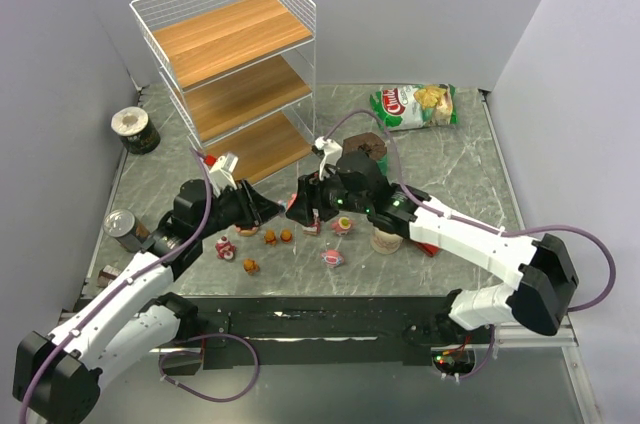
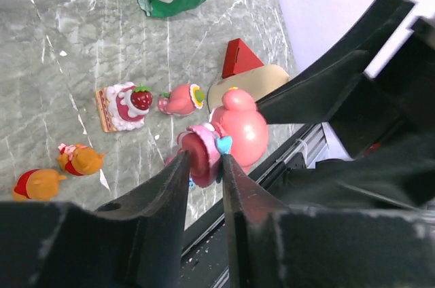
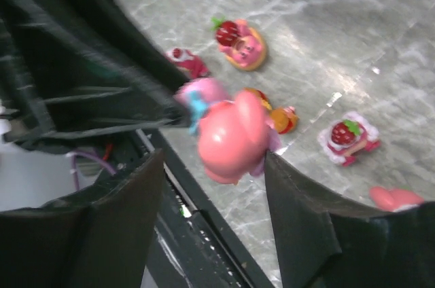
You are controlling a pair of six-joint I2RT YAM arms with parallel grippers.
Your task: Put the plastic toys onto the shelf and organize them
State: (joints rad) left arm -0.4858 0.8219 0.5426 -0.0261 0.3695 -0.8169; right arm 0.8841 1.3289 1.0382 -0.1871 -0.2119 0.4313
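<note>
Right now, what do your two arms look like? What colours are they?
Both arms have white links, black joints and black wrists. The left arm and right arm each trail a purple cable. Small green lights glow on the right one. The left gripper and right gripper have flat, black, wedge-shaped fingers.

I work in a robot lab cell: bare grey partition walls box in my marble-patterned table, and purple cables trail from my bolted-down arms.
</note>
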